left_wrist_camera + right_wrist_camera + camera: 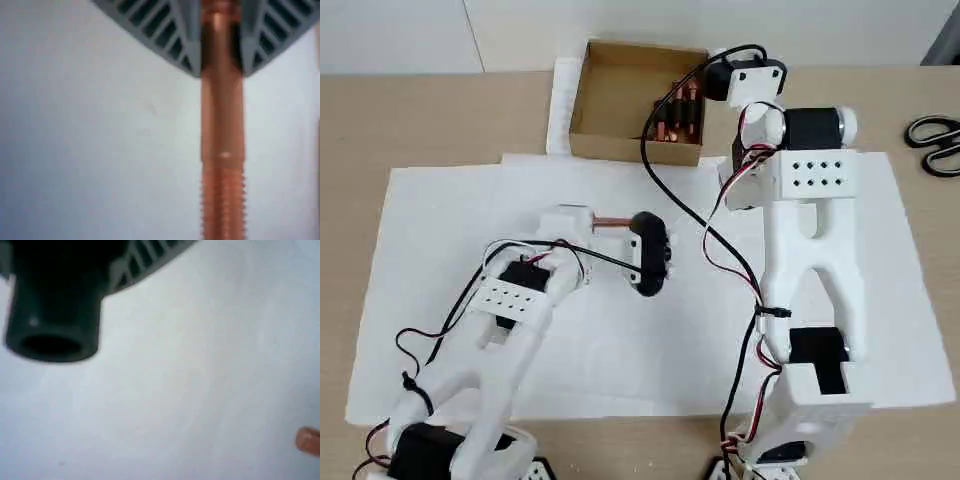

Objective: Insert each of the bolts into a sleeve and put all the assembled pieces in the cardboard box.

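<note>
Left gripper (221, 55): clamped on the smooth shank of a copper bolt (222, 150); the threaded end sticks out free past the fingertips.
Left gripper's place: in front of the cardboard box (620, 148), on the side of the arm bases and well apart from it.
Bolt's lie: level in the grip, roughly parallel to the box's front wall.
Right gripper (100, 260): gripping a black sleeve (52, 325), whose open mouth faces out over white paper.
Right arm's place: its wrist end is just beside the box's right front corner.
Box contents: several assembled pieces (678, 115), copper and black, lie side by side against the box's right wall.
Paper sheet (440, 260): spreads from the box's front toward the arm bases, under both arms.
Scissors (935, 140): on the bare table (420, 110), well to the right of the box.
</note>
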Motion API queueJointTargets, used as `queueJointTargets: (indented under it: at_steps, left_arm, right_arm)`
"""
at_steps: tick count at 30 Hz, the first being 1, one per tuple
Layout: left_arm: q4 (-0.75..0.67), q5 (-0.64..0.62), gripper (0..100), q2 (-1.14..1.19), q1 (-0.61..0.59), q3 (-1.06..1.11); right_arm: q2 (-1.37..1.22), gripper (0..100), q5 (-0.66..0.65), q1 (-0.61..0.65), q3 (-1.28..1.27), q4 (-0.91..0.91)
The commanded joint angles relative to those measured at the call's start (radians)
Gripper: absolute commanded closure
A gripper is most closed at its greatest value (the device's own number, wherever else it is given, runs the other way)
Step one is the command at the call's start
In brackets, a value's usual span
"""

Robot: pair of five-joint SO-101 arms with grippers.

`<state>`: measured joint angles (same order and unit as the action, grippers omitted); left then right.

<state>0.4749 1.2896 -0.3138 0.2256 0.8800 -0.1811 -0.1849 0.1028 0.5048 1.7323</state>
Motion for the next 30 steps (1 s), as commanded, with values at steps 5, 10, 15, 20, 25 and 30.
queueJointTargets:
  at_steps: [5, 10, 15, 20, 25, 30]
  left_arm:
    - [-0.028, -0.026, 89, -0.006, 0.020, 0.019]
    - [-0.029, -0.066, 87, -0.006, 0.020, 0.027]
    - [-0.029, -0.084, 86, -0.015, 0.017, 0.021]
    - [-0.029, -0.282, 86, -0.017, 0.002, -0.056]
    - [-0.011, -0.626, 86, -0.017, -0.077, -0.197]
    - [0.233, -1.013, 86, -0.015, -0.157, -0.367]
  right_arm:
    - [0.065, 99.5, 0.008, -0.002, 0.000, 0.004]
    - [0.065, 99.5, 0.008, -0.002, 0.000, 0.004]
    - [0.065, 99.5, 0.008, -0.002, 0.000, 0.004]
    - [0.065, 99.5, 0.008, -0.002, 0.000, 0.004]
    - [0.065, 99.5, 0.008, -0.002, 0.000, 0.004]
    - [0.065, 99.5, 0.008, -0.008, 0.000, 0.002]
